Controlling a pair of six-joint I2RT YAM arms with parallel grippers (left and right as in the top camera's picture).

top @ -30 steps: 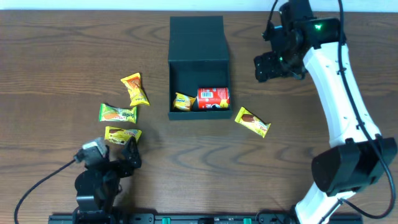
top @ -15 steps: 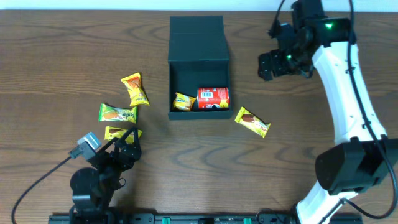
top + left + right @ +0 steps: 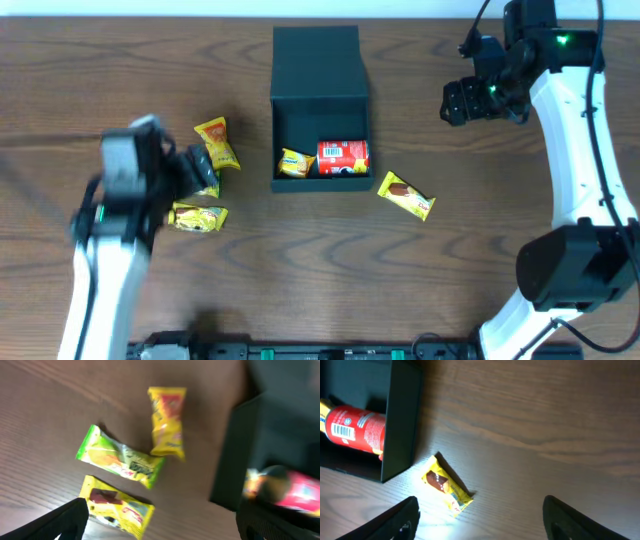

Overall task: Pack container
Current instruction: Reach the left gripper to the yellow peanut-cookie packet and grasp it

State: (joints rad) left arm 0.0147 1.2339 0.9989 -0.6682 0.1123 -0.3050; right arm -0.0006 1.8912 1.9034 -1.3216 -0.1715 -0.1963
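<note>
The dark teal container (image 3: 320, 99) stands open at the table's centre, lid flap laid back. It holds a red can (image 3: 343, 158) and a yellow packet (image 3: 295, 163). My left gripper (image 3: 190, 170) is open, blurred, over the snack packets on the left: a yellow one (image 3: 217, 143) and a yellow-brown one (image 3: 198, 217). The left wrist view shows these (image 3: 167, 420) (image 3: 117, 507), a green packet (image 3: 120, 457) and the open fingers (image 3: 162, 510). My right gripper (image 3: 478, 100) is open and empty, right of the container. Its fingers (image 3: 480, 510) frame a yellow packet (image 3: 447, 490).
That loose yellow packet (image 3: 405, 196) lies just right of the container's front corner. The right wrist view shows the container's side wall (image 3: 402, 420) and the red can (image 3: 357, 430). The left wrist view shows the container wall (image 3: 235, 455).
My left arm has lifted from the front edge and swung back over the left packets, now hiding the green one from overhead. My right arm has drifted right, away from the container.
</note>
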